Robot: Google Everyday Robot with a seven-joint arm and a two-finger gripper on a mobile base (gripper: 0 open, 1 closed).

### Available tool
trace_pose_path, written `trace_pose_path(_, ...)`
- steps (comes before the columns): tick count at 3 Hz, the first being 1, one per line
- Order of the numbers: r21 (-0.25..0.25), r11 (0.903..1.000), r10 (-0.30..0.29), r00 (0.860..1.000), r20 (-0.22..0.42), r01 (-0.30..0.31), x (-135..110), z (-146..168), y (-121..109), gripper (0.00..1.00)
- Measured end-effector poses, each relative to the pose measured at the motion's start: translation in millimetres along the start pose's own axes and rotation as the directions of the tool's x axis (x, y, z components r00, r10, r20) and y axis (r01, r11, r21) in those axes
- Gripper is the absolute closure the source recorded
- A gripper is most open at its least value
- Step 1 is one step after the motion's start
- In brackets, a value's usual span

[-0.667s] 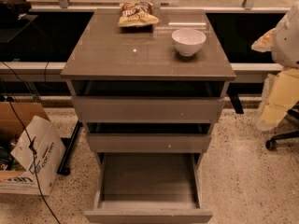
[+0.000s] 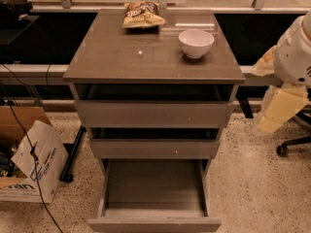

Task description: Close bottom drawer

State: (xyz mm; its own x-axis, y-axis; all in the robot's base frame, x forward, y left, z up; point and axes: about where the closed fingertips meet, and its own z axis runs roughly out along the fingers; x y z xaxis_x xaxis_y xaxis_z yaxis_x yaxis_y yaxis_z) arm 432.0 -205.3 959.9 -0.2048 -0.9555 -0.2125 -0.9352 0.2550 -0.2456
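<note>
Grey-brown and plain-fronted, the bottom drawer (image 2: 154, 224) is standing pulled well out of the cabinet (image 2: 154, 114), its deep box lying open. The drawer is not shifting from a moment ago: it is staying out, so the closing is yet to begin. The gripper (image 2: 281, 109) is hanging at the right edge, well apart from the drawer; it is mostly open. A white bowl (image 2: 196, 42) is sitting on the worktop (image 2: 121, 57).

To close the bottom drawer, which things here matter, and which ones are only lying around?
For the job: bottom drawer, pulled far out; robot arm at the right edge, its gripper in view.

Just lying about: snack bag and white bowl on the cabinet top; cardboard box on the floor, left.
</note>
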Motion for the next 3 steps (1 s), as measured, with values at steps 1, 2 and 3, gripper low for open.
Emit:
trace_pose_path(1,0.008,0.9999,0.015,0.999,0.040,-0.015,-5.5,22.6,14.2,0.48)
trace_pose_path(2,0.017,0.9984,0.053,0.994,0.097,-0.055,-6.8,60.1,13.2,0.71)
trace_pose_path(3,0.002,0.9924,0.121,0.973,0.196,-0.123,-1.0,99.7,10.0,0.94)
